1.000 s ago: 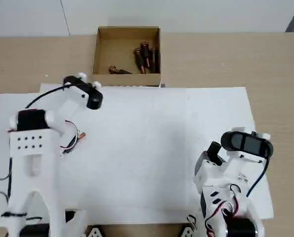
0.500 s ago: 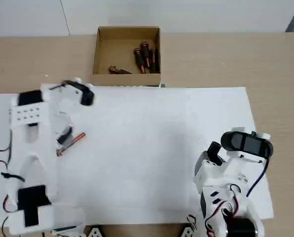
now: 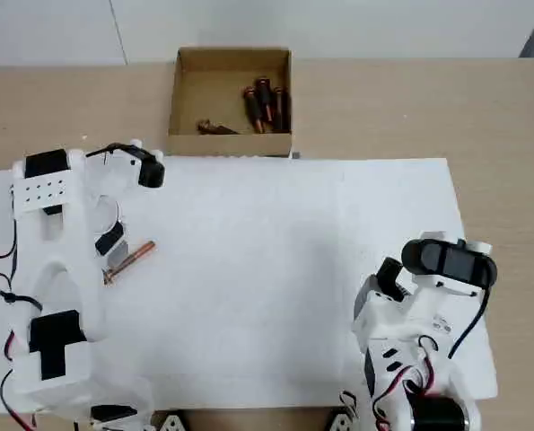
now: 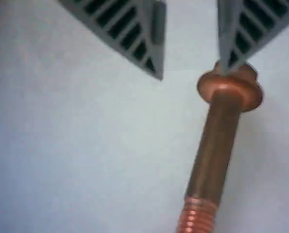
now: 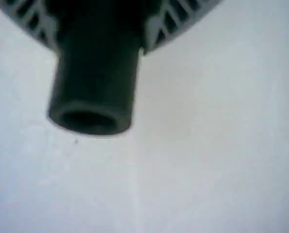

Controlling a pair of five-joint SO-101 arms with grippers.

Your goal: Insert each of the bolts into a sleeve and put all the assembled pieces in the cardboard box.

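A copper bolt (image 3: 129,261) lies on the white sheet at the left. In the left wrist view the bolt (image 4: 222,141) lies flat, its flanged head just under one tip of my left gripper (image 4: 190,73). That gripper is open, and the bolt is not between its fingers. In the high view my left gripper (image 3: 112,246) hangs right beside the bolt's head end. My right gripper (image 5: 98,29) is shut on a black sleeve (image 5: 93,92), hollow end facing out, low over the sheet at the front right (image 3: 390,274). The cardboard box (image 3: 231,144) at the back holds several assembled pieces (image 3: 265,103).
The white sheet (image 3: 275,269) covers most of the wooden table (image 3: 410,108). Between the two arms the sheet is bare. The box stands just beyond the sheet's far edge.
The left arm has shifted a little to the left, uncovering the bolt on the sheet. The right arm and its sleeve have stayed still.
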